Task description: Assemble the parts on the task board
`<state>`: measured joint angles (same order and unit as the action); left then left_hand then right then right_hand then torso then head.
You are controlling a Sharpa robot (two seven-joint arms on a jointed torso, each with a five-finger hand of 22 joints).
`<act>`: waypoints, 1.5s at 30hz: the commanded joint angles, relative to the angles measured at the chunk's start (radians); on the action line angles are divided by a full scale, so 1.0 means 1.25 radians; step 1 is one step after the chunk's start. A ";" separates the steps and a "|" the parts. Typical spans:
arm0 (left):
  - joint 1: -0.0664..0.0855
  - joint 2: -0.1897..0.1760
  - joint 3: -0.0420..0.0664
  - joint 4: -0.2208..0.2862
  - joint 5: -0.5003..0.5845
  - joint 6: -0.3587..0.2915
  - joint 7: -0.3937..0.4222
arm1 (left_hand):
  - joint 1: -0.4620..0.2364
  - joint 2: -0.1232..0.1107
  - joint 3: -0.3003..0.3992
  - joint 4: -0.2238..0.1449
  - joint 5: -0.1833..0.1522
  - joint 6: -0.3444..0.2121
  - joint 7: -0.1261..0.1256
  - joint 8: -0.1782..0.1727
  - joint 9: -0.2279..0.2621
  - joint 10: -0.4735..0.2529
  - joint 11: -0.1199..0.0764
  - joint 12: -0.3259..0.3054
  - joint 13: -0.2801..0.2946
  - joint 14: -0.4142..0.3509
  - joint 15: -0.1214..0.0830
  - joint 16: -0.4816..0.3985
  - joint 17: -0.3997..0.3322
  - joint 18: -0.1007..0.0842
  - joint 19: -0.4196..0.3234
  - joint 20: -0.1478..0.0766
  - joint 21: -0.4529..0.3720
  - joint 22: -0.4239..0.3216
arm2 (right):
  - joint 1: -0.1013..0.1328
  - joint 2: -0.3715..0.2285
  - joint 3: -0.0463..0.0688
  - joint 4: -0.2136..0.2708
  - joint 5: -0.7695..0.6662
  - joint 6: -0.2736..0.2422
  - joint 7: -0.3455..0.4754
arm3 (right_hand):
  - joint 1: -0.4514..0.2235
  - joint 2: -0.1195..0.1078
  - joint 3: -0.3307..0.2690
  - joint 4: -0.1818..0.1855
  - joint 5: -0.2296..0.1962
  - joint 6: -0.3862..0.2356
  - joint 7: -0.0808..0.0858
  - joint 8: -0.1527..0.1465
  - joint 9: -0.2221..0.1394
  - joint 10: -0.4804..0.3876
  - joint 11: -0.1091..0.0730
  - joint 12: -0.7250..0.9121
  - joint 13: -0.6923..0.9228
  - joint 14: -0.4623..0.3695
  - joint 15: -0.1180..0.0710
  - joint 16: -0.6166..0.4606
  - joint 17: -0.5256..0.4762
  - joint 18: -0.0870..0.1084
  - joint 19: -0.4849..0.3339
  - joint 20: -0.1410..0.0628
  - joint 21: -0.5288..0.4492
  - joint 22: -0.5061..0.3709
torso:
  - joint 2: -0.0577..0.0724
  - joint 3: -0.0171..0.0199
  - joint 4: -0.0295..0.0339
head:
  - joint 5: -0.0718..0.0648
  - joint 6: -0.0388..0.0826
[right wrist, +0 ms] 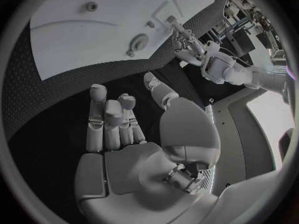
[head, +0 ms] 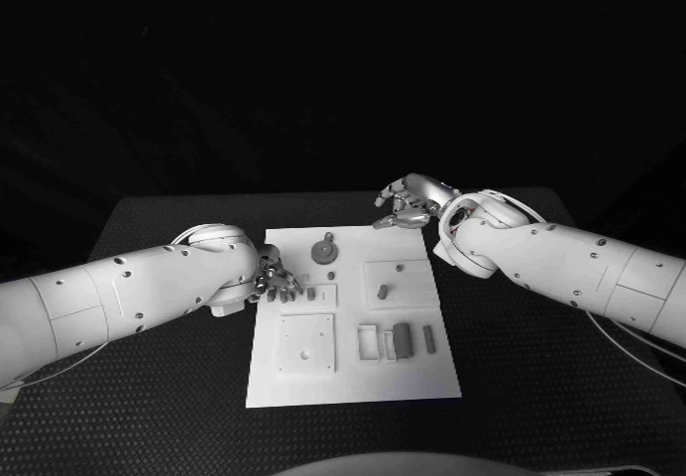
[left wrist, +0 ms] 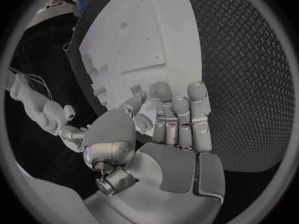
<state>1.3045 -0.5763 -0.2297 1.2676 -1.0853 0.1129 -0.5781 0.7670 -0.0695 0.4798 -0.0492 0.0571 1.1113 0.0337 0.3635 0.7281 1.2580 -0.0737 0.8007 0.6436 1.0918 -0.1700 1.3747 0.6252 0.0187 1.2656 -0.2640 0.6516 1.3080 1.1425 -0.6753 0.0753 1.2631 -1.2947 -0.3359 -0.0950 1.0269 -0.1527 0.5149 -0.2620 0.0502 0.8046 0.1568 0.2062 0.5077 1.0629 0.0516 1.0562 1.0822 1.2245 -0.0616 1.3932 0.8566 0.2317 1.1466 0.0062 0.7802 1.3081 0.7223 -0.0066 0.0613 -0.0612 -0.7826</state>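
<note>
Task board (head: 350, 382) mid desk (head: 171, 223), grey parts (head: 401, 339) lying on it. Left robot hand (head: 275, 285) over board's left edge, empty, fingers apart. Right robot hand (head: 409, 201) beyond far edge, empty, fingers loosely spread

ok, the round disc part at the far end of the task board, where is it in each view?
Head view: round disc part on the task board, far end, left of centre, between the two hands.
Left wrist view: can't pick it out; the left hand covers that end.
Right wrist view: disc beyond the right hand.
Shared landmark: the board's white plate.
</note>
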 commanded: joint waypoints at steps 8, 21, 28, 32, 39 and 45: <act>0.000 0.001 0.001 0.006 -0.004 -0.001 0.008 | 0.008 0.001 0.000 0.003 0.000 0.005 0.000 0.004 0.001 0.007 -0.001 0.004 0.000 0.001 -0.005 0.005 0.001 0.039 0.004 -0.001 0.005 0.016 | 0.000 0.001 0.000 0.000 0.000 0.009 0.002 | -0.008 0.000 -0.002 0.005 -0.001 -0.002 0.006 0.004 -0.001 -0.004 -0.001 0.005 -0.001 -0.006 0.001 -0.004 -0.001 0.024 0.000 -0.007 -0.003 0.013 | 0.000 0.0003 0.0000 | 0.000 -0.001; 0.000 0.001 0.001 0.005 -0.011 0.001 0.007 | 0.010 0.004 -0.001 0.004 0.000 0.006 -0.001 0.004 0.002 0.007 -0.001 0.004 0.000 0.002 -0.006 0.005 0.002 0.039 0.004 -0.002 0.006 0.016 | -0.001 0.000 0.000 0.000 -0.001 0.009 0.001 | -0.008 0.000 -0.002 0.005 -0.001 -0.002 0.006 0.004 -0.001 -0.004 -0.001 0.006 -0.002 -0.007 0.001 -0.004 -0.001 0.024 0.000 -0.007 -0.004 0.013 | 0.000 -0.0002 0.0003 | -0.002 -0.002; 0.000 -0.003 0.002 0.007 -0.011 -0.005 0.009 | 0.010 0.003 -0.002 0.004 0.000 0.006 -0.001 0.004 0.002 0.007 -0.001 0.004 0.000 0.002 -0.006 0.005 0.002 0.039 0.004 -0.002 0.006 0.016 | -0.001 0.000 0.000 0.000 -0.001 0.009 0.001 | -0.008 0.000 -0.002 0.005 -0.001 -0.002 0.007 0.004 -0.001 -0.004 -0.001 0.006 -0.002 -0.007 0.001 -0.004 -0.001 0.024 0.000 -0.007 -0.004 0.013 | 0.000 -0.0002 0.0000 | -0.001 -0.002; 0.001 -0.013 0.006 0.015 0.010 -0.040 0.023 | 0.008 -0.006 -0.006 0.007 -0.001 0.003 0.000 0.002 0.001 0.005 -0.001 0.003 0.000 0.000 -0.006 0.004 0.001 0.038 0.002 -0.002 0.006 0.015 | -0.001 0.000 0.000 -0.002 -0.001 0.008 0.002 | -0.008 -0.001 -0.002 0.005 -0.001 -0.002 0.007 0.004 -0.001 -0.004 -0.001 0.006 -0.002 -0.007 0.001 -0.004 -0.001 0.024 0.000 -0.007 -0.004 0.013 | 0.000 0.0000 -0.0004 | -0.002 -0.001; 0.003 -0.040 0.058 0.032 0.104 -0.195 0.077 | 0.013 -0.044 -0.006 0.026 -0.007 -0.019 0.010 -0.009 -0.004 -0.014 0.009 -0.009 -0.006 -0.016 0.003 -0.009 -0.004 0.037 -0.015 0.003 -0.009 0.009 | -0.001 -0.001 0.000 -0.006 0.000 0.006 0.001 | -0.011 -0.003 -0.003 0.006 -0.001 -0.002 0.007 0.004 -0.002 -0.004 -0.001 0.006 -0.002 -0.007 0.001 -0.004 -0.001 0.024 0.000 -0.007 -0.004 0.013 | 0.000 0.0001 -0.0003 | -0.003 0.001; 0.010 -0.047 0.060 0.028 0.196 -0.338 0.251 | 0.099 -0.073 0.019 -0.023 -0.004 -0.099 0.060 -0.044 -0.016 -0.120 0.064 -0.114 -0.068 -0.108 0.064 -0.122 -0.059 0.019 -0.118 0.058 -0.116 -0.047 | -0.001 -0.002 0.000 -0.006 0.000 0.005 0.002 | -0.011 -0.003 -0.003 0.007 -0.001 -0.002 0.007 0.004 -0.002 -0.004 -0.001 0.006 -0.003 -0.007 0.001 -0.004 -0.001 0.024 0.001 -0.007 -0.004 0.013 | -0.001 0.0004 0.0014 | -0.005 0.003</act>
<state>1.3167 -0.6393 -0.1550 1.3017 -0.9391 -0.1552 -0.4357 0.8816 -0.1596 0.5023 -0.0727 0.0521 0.9927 0.1077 0.3103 0.7085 1.1181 0.0006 0.6694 0.5656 0.9667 -0.0954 1.2350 0.5572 0.0183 1.1291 -0.1973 0.5195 1.2557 1.1417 -0.6774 0.0753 1.2553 -1.2944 -0.3351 -0.0957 1.0215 -0.1581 0.5107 -0.2578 0.0502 0.8028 0.1578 0.2062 0.5071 1.0626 0.0496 1.0601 1.0806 1.2230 -0.0602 1.3933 0.8568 0.2317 1.1485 0.0043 0.7802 1.3081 0.7215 -0.0065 0.0619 -0.0671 -0.7798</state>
